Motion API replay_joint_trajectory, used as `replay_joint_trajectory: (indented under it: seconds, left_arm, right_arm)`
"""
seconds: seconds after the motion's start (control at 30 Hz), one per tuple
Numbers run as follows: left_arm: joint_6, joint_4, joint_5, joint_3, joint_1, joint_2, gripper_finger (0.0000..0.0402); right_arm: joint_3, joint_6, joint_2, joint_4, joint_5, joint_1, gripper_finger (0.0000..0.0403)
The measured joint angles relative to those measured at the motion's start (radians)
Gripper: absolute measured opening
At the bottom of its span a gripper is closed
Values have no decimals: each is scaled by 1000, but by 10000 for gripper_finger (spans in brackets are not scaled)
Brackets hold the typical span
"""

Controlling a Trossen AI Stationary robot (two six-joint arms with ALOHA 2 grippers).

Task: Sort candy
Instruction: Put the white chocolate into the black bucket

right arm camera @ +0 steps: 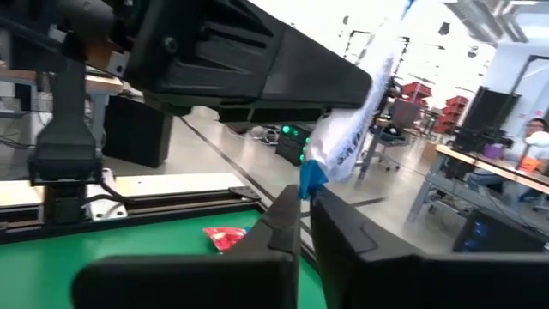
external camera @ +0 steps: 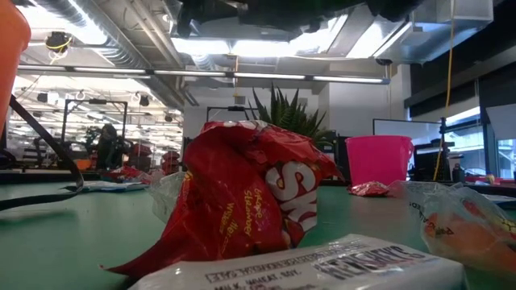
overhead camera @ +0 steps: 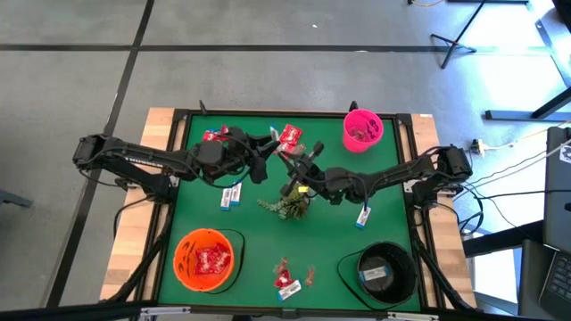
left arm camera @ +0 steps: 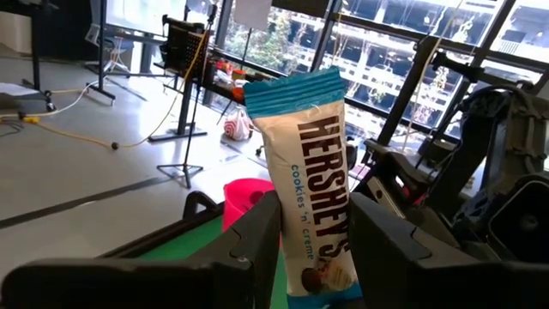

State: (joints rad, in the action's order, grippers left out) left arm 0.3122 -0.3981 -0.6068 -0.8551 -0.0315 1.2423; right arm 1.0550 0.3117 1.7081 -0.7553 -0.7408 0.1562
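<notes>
Candy in a white-and-blue Hershey's packet (left arm camera: 316, 184) is standing upright between the fingers of the left pincer (left arm camera: 313, 249), gripped near its lower end, with its long axis running up and its blue crimped edge topmost. The right pincer (right arm camera: 304, 219) is pinching the blue end of that same packet (right arm camera: 352, 120) from the other side, its fingers nearly together. Both pincers are meeting above the middle of the green worktop (overhead camera: 259, 227), just beside a leafy sprig (overhead camera: 287, 205).

Three bowls are sitting on the worktop: a pink bowl (overhead camera: 363, 130) at the far side, an orange bowl (overhead camera: 205, 259) holding red packets, and a black bowl (overhead camera: 385, 270) holding a white-and-blue one. A red packet (overhead camera: 291, 135) is lying near the far edge, and a small cluster (overhead camera: 290, 279) of sweets is lying between the orange and black bowls.
</notes>
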Motion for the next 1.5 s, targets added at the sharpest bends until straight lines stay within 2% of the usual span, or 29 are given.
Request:
replay_joint_trajectory:
  seconds: [0.1, 0.33, 0.57, 0.87, 1.03, 1.27, 1.5]
  left_arm:
    - [0, 0, 0, 0, 0, 0, 114]
    - [-1, 0, 5, 0, -2, 0, 114]
    - [-1, 8, 22, 0, -4, 0, 114]
    - [-56, 17, 49, 0, -5, -1, 117]
    - [-72, 16, 49, 0, -5, -1, 141]
    - [-88, 13, 48, 0, -5, -1, 187]
    - [-108, 23, 47, 0, -5, -15, 213]
  right_arm:
    - [0, 0, 0, -3, 29, 0, 13]
    - [0, -25, 0, -3, 27, 0, 21]
    - [0, -15, 0, -1, 25, 0, 2]
    - [0, 21, -11, 32, -27, 16, 1]
    - [0, 61, -35, 63, -82, 50, 0]
    - [0, 86, -84, 168, -169, 95, 0]
    - [0, 87, -148, 310, -267, 145, 0]
